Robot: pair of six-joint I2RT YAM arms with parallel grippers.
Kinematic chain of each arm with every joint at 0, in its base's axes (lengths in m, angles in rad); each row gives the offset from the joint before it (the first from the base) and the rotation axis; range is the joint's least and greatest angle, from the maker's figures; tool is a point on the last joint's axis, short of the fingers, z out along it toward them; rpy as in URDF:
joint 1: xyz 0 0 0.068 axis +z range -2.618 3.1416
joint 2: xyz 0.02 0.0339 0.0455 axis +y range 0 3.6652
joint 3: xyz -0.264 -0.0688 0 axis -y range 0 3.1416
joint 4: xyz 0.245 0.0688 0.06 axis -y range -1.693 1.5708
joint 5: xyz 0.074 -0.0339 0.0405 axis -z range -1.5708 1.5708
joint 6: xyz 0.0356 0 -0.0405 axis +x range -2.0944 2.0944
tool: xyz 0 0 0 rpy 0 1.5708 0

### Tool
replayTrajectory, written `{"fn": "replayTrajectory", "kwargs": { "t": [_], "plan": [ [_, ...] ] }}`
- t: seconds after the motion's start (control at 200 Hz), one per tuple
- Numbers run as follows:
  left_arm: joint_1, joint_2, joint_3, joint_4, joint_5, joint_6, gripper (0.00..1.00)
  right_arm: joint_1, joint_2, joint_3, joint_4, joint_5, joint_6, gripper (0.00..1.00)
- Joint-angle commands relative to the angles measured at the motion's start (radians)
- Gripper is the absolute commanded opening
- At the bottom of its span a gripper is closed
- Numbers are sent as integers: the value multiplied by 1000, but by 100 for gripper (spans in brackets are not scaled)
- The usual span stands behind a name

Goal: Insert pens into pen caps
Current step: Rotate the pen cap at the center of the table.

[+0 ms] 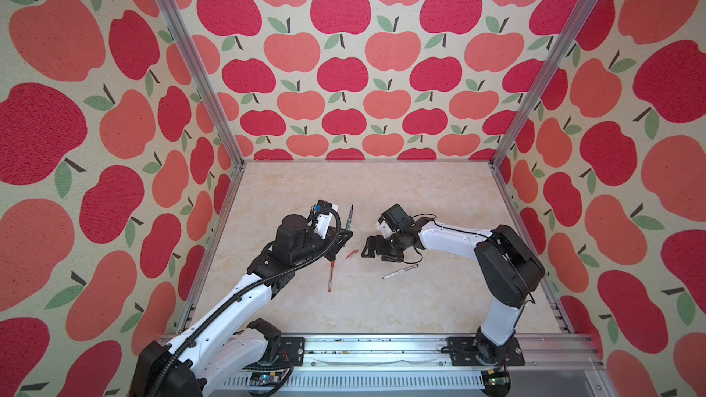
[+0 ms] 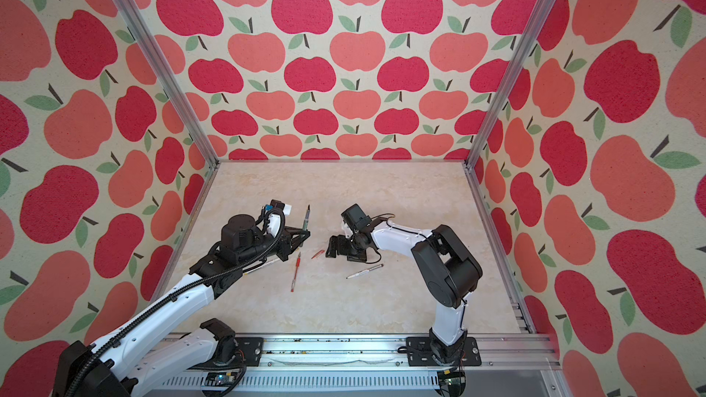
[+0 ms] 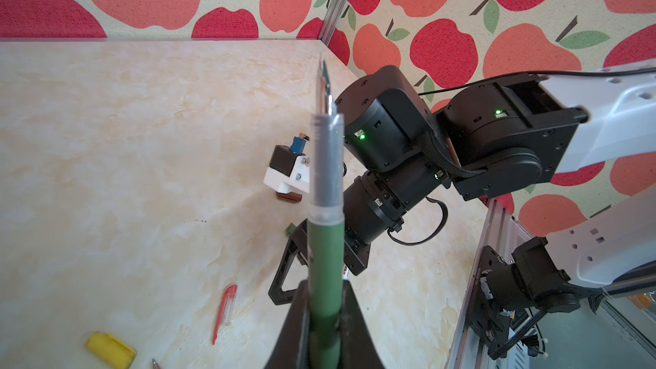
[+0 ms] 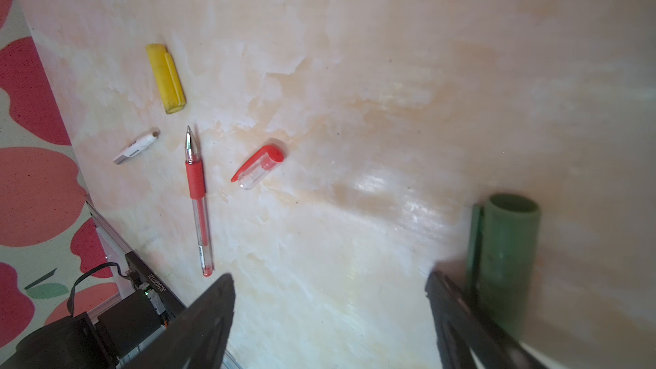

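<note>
1. Firmly, the left claw [image 1: 345,234] was clamped shut on the dark green pen [image 3: 326,243], gripping its barrel while the tip pointed away from the claw, clear of the table [image 1: 382,192].
2. The right claw [image 4: 329,278] stood wide open, nothing between its fingers.
3. The dark green cap [image 4: 504,253] sat just outside one of that claw's fingers; whether they touched could not be told.
4. Between the two claws lay the red cap [image 4: 261,166], with the red pen [image 4: 198,200] beside it, nearer the left claw.
5. Beyond the red pen from the right claw lay the yellow cap [image 4: 166,78] and a white pen [image 4: 136,147].
6. A second white pen [image 1: 401,271] lay on the near side of the right claw.
7. The maroon-brown cap [image 3: 289,197] lay close beside the right claw.
</note>
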Motion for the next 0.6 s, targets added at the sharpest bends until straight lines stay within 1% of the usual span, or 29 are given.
{"fn": "replayTrajectory", "kwargs": {
  "t": [0.0,0.3,0.49,0.595],
  "plan": [
    [5,-3,31,11,-2,12,0,-17,17,-24,-54,58,-38,88],
    [5,13,37,19,0,15,0,-48,-10,-56,-69,83,-58,88],
    [5,17,31,35,0,8,0,-53,-19,-48,-87,49,-77,89],
    [5,17,31,35,-1,8,0,-53,-40,-61,-111,56,-86,89]
  ]
}}
